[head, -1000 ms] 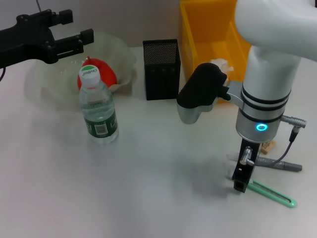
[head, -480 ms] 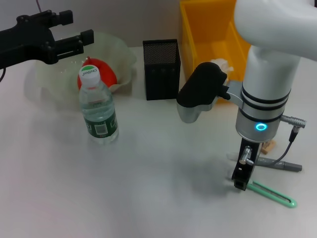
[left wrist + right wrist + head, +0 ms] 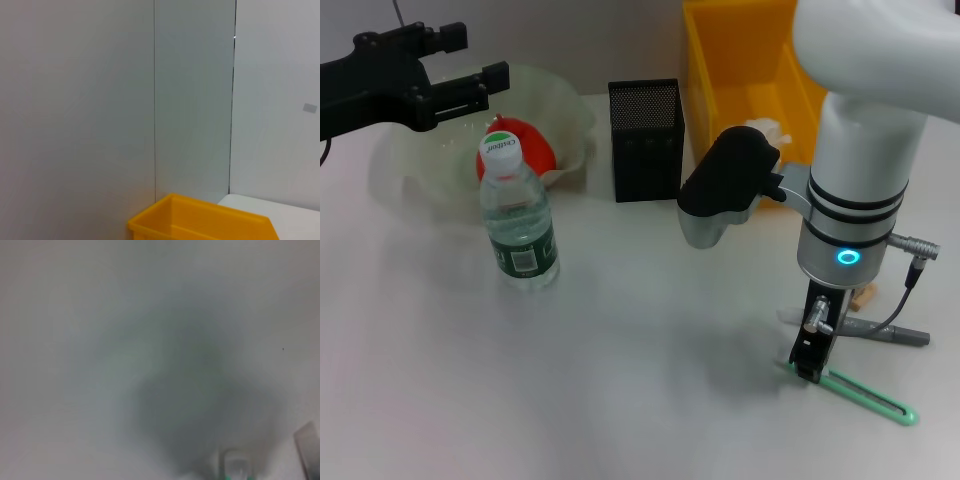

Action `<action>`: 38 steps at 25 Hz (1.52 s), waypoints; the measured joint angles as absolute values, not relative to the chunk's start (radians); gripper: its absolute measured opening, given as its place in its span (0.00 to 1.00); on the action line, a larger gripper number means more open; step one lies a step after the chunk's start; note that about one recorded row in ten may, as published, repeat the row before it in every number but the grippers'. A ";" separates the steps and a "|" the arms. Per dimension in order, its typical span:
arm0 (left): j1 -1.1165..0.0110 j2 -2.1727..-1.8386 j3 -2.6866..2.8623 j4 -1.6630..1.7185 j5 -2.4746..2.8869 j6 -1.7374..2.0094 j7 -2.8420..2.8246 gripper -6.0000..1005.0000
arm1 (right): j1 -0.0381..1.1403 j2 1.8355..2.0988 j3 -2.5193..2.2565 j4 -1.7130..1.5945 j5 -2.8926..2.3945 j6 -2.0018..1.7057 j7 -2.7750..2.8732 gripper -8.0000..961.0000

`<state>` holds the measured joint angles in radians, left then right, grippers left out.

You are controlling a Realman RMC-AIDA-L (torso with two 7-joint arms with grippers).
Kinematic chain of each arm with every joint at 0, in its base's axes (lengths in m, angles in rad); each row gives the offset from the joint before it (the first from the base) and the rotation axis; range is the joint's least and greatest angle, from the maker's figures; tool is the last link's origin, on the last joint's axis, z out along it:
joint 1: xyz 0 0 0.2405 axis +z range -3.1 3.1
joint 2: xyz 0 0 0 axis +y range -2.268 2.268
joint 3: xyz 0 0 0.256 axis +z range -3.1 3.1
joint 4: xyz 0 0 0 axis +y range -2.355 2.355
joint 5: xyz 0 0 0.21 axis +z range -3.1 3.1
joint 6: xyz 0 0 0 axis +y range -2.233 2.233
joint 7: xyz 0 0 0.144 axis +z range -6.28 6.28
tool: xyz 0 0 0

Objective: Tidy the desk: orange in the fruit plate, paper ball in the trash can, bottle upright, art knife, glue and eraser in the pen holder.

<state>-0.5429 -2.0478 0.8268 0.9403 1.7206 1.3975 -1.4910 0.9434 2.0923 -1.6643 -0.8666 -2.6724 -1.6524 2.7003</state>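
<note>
Right end effector (image 3: 807, 369) presses down onto green art knife (image 3: 865, 396); grip unclear.

My right gripper (image 3: 807, 368) has stayed in place and sits on the left end of the green art knife (image 3: 865, 394). That knife has slid: its right tip lies a little nearer and further left than a second ago, and its left end now shows just left of my fingertips.
</note>
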 joint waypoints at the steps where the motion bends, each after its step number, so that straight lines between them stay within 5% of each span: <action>1: -0.543 -2.048 0.827 0.940 1.721 1.398 -1.491 0.72 | 0.943 2.092 -1.664 -0.867 -2.672 -1.652 2.702 0.22; 28: -0.540 -2.048 0.828 0.944 1.723 1.406 -1.491 0.72 | 0.944 2.092 -1.677 -0.887 -2.664 -1.668 2.718 0.22; 33: -0.540 -2.048 0.828 0.946 1.723 1.409 -1.491 0.72 | 0.945 2.092 -1.693 -0.893 -2.664 -1.668 2.719 0.39; 38: -0.540 -2.048 0.828 0.947 1.723 1.410 -1.487 0.72 | 0.947 2.092 -1.742 -0.896 -2.663 -1.664 2.733 0.39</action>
